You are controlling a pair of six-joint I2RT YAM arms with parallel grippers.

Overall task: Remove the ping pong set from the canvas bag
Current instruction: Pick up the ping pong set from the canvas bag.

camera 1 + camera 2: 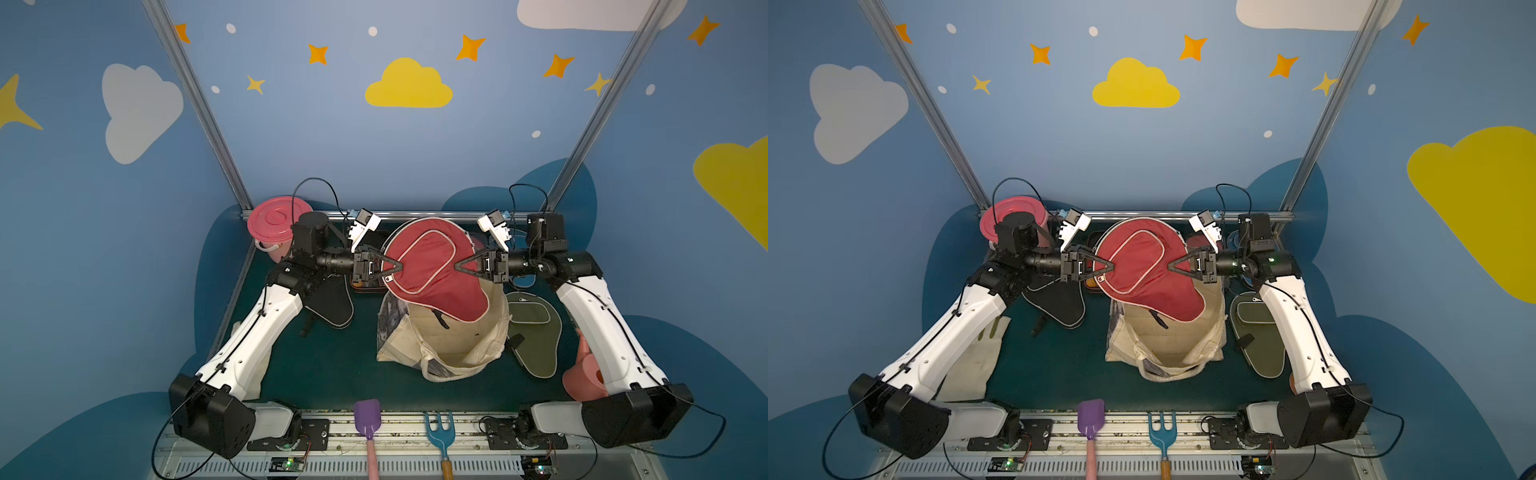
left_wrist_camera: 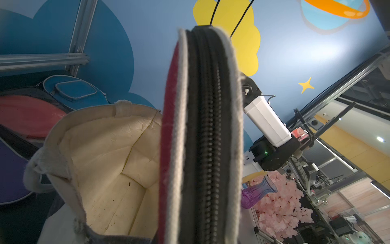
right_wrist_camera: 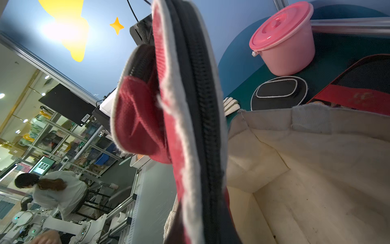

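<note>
The left tool (image 1: 398, 269) and the right tool (image 1: 458, 266) each pinch an opposite edge of the maroon cover (image 1: 432, 266), jaws pressed on its zipped rim. The cover is held tilted over the open mouth of the canvas bag (image 1: 453, 345), which stands mid-worktop (image 1: 324, 374). A black cover (image 1: 332, 305) lies to the bag's left, an olive cover (image 1: 536, 340) to its right.
</note>
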